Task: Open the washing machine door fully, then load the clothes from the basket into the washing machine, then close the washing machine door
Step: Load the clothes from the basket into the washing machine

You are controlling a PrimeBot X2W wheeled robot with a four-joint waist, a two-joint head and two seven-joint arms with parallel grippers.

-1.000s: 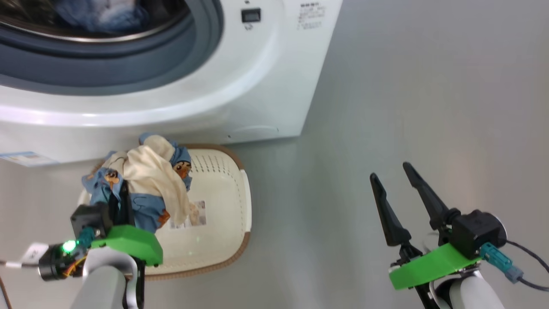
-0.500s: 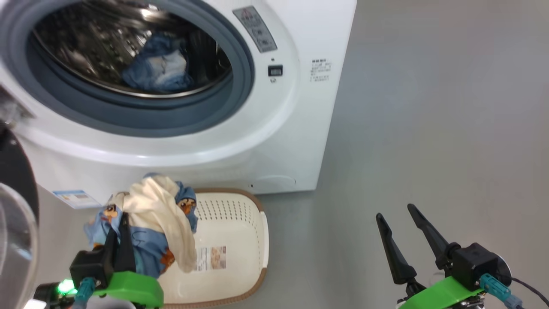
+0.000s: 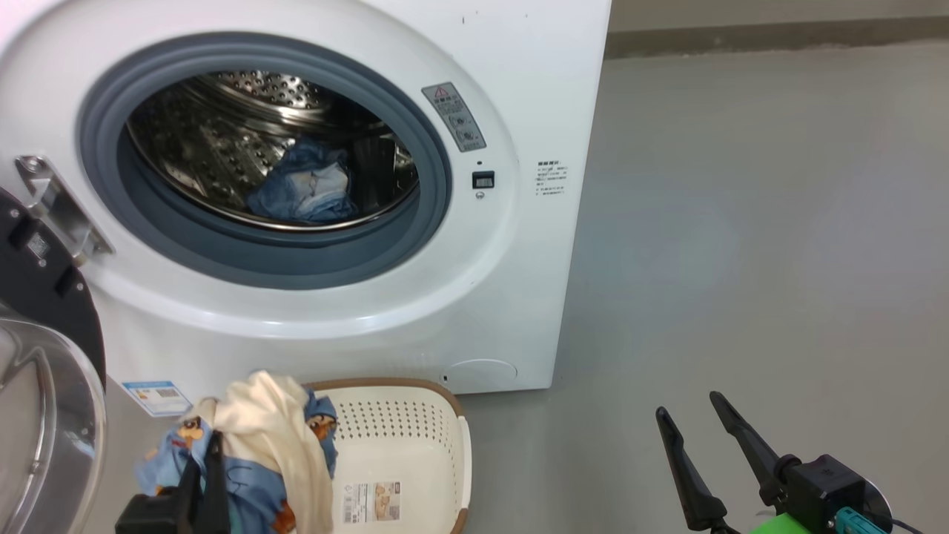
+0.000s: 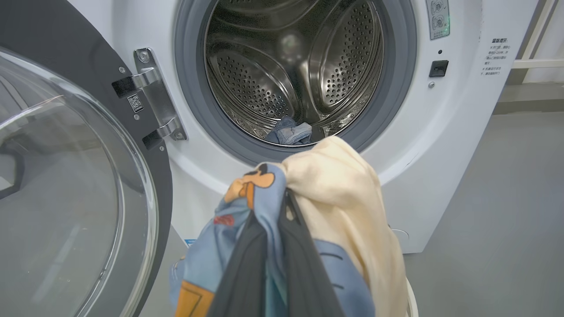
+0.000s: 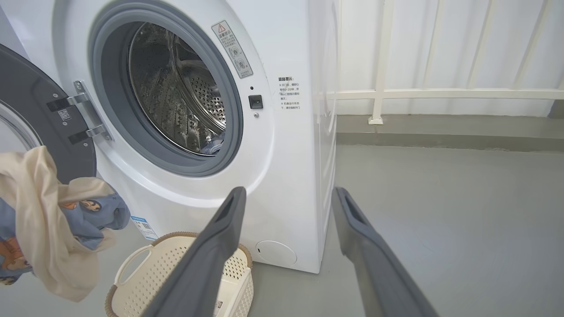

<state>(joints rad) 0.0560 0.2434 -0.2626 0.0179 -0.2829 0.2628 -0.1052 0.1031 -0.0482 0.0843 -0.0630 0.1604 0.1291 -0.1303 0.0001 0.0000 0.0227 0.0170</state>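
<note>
Nearest you: left claw [image 4: 285, 207] was clamped on a clothes bundle [image 4: 343, 198] of light-blue fabric with orange-brown cartoon patches, cream cloth draped over its top and down one side. Both dark fingers pinched a fold of the blue, jaws drawn together with the cloth between them. In the head view the bundle hung lifted over the left end of the basket [image 3: 415, 426] and hid that end. You could not tell whether any cloth touched the basket.

Basket sat on the floor [image 3: 741, 282] just in front of the washing machine [image 3: 519, 311]. White perforated walls, brown rim, a label on its bottom.

Right claw [image 3: 688, 406] was spread wide with nothing between the fingers. It was low at your right over bare floor, well apart from basket and machine.

Farther: washing machine door [image 3: 44, 415] stood swung out to the left on its steel hinge [image 3: 55, 211], the glass bowl bulging toward you. A blue energy sticker [image 3: 157, 397] sat low on the machine front, beside the door. Grey-blue gasket [image 3: 437, 185] ringed the open mouth.

Deepest: second bundle [image 3: 308, 189], blue with a paler patch, lay at the bottom of the steel drum [image 3: 222, 133].

Beyond the machine's right side, the right wrist view showed a white railing [image 5: 383, 66] along the wall.
</note>
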